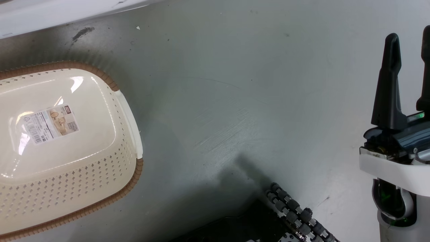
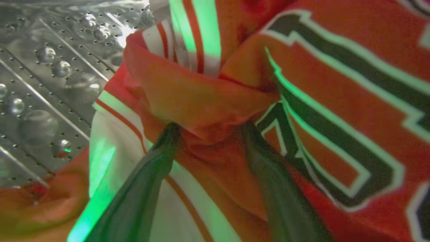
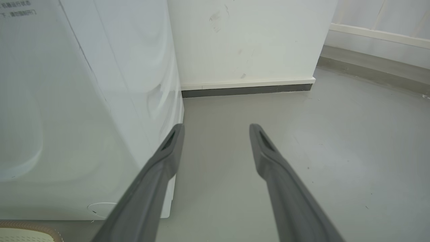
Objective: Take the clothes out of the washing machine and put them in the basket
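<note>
Red clothes, inside washing machine: we are straddling one fold with left gripper spread open, readying a pinch.

Head view: a paper label lies on the bottom of the basket. It bears a small dark-red brand patch at one corner, a triangular symbol near the opposite end, product pictures and blocks of fine print, none of it sharp enough to read. Left wrist view: the clothes carry large dark block lettering edged in white, cropped and creased so that no single character can be named. Right wrist view: two short lines of small grey characters stand at the upper corner of the washing machine, too blurred to read.
</note>
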